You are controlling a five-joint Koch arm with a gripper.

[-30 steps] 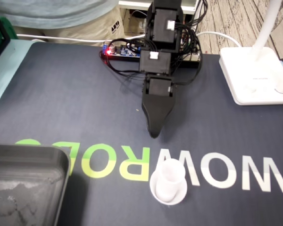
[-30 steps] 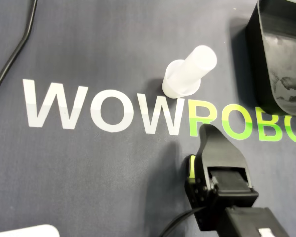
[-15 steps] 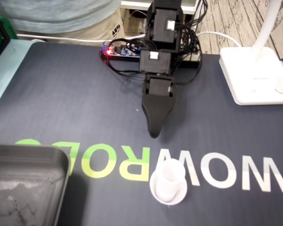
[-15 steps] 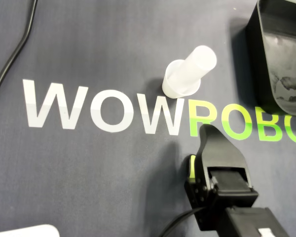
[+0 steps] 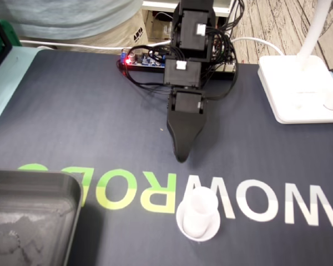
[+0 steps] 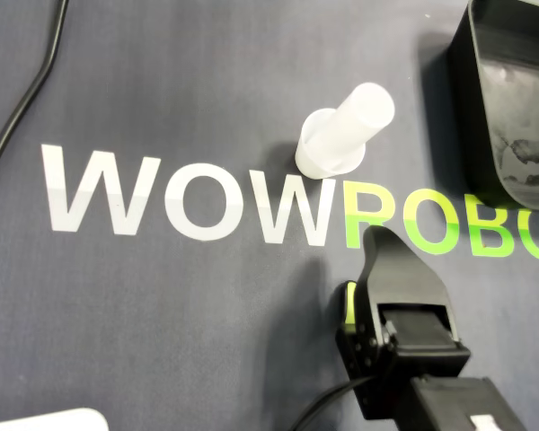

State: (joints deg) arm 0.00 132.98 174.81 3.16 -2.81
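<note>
A white translucent tube [image 5: 198, 212] stands upright on a round white base on the dark mat, over the white "W" of the printed lettering; the overhead view shows the tube [image 6: 348, 133] too. My black gripper [image 5: 181, 157] points down at the mat a short way behind the tube, apart from it. In the overhead view the gripper [image 6: 375, 237] shows just below the lettering. A yellow-green pad shows on it in that view, but its jaws cannot be told apart in either view, so whether they are parted is unclear. Nothing is seen held.
A black tray [image 5: 28, 213] sits at the near left of the fixed view; the overhead view has the tray [image 6: 512, 99] at top right. A white lamp base [image 5: 299, 88] stands at the right. A circuit board [image 5: 140, 59] and cables lie behind the arm. A black cable [image 6: 22, 103] crosses the mat.
</note>
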